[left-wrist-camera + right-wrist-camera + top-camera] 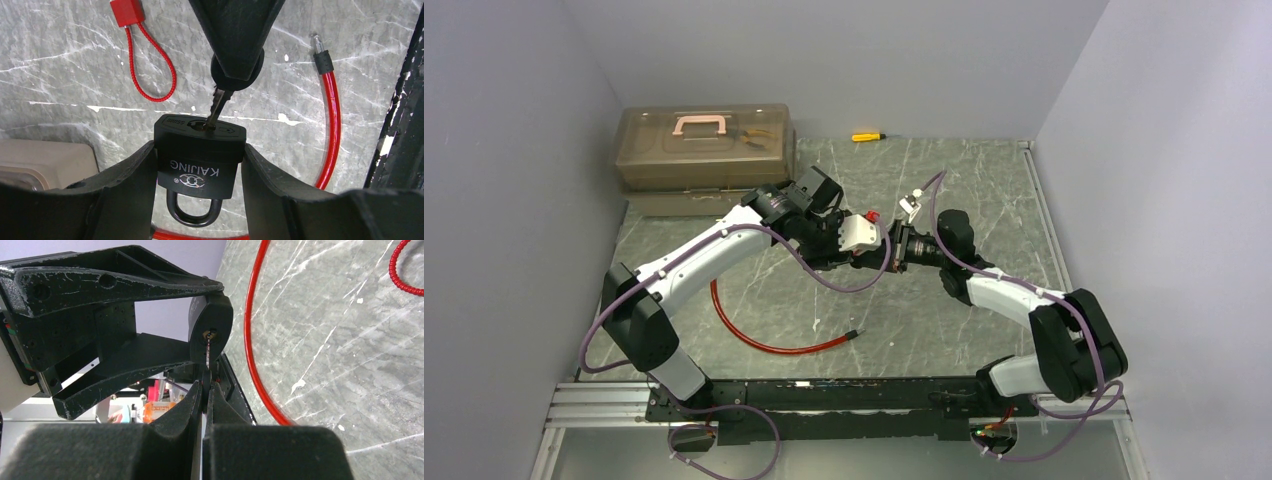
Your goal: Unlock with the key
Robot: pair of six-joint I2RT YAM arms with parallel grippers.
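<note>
In the middle of the top view the two arms meet above the table [984,190], well in front of the toolbox [704,150] that stands in the upper left.

The left gripper [199,150] holds the padlock [199,159]. Its fingers [135,185] stand about half open and press on the two sides of the black body, so the lock is in the air and not on the table. In the left wrist view the lock is in the lower centre of the frame, with the keyhole face turned up in the picture and the shackle [195,212] at the bottom.

The right gripper [205,395] is closed almost fully on the head of the key [218,106]. It comes in from the top centre of the left wrist view. The tip of the key is in the keyhole, but a good part of the blade shows between the head and the lock, and the key leans a little.

My judgement is that the picking up and the aiming are done and the insertion is only begun. What is left: to push the key in fully, to turn it, and to free the shackle, which looks seated on both legs.

A red cable [332,125] and a small red loop lock [150,65] lie on the table below, untouched.
</note>
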